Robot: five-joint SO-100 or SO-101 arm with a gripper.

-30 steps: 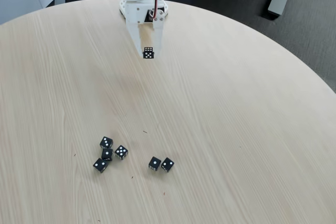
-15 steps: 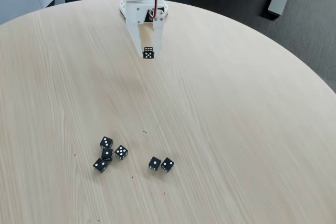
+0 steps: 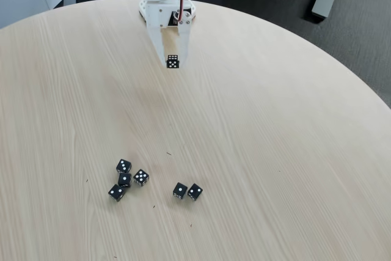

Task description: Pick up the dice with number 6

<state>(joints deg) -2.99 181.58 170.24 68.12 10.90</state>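
Observation:
The white gripper [image 3: 172, 63] reaches down from the arm's base at the far edge of the round wooden table [image 3: 263, 126]. Its two fingers are shut on the dice with number 6 [image 3: 173, 60], a tiny black cube with white pips held at the fingertips. The top face shows pips in two rows. A faint shadow on the wood below suggests the cube hangs above the table.
Several other black dice lie near the table's front: a cluster at the left [image 3: 124, 179] and a touching pair [image 3: 187, 191] to its right. Dark floor lies beyond the table's far and right edges.

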